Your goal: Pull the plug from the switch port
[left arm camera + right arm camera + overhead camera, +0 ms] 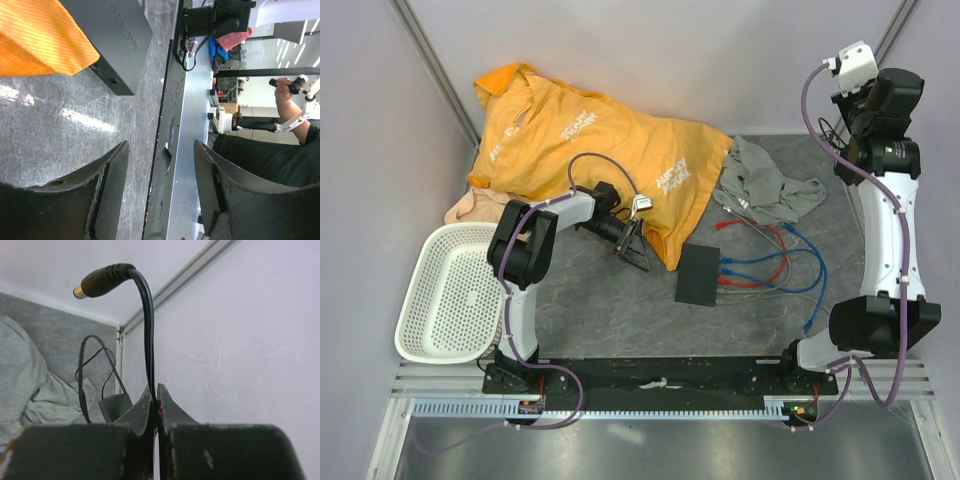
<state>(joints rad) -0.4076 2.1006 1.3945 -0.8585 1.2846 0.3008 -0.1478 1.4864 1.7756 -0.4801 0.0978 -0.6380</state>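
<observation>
The switch is a flat black box (698, 275) lying mid-table. In the left wrist view its edge face (107, 75) shows small sockets, one of them the switch port (114, 81), with nothing in it. The plug (102, 282) is a black barrel plug with a metal tip. It hangs free in the air above my right gripper (156, 387), which is shut on the plug's thin black cable (148, 340), up by the back right corner. My left gripper (160, 145) is open and empty, low over the table just left of the switch (115, 35).
An orange shirt (590, 140) lies at the back left, its hem beside the switch. A grey cloth (765, 185) sits back right. Red and blue network cables (770, 265) run from the switch's right side. A white basket (450, 290) stands far left. A small black power brick (115, 407) lies by the wall.
</observation>
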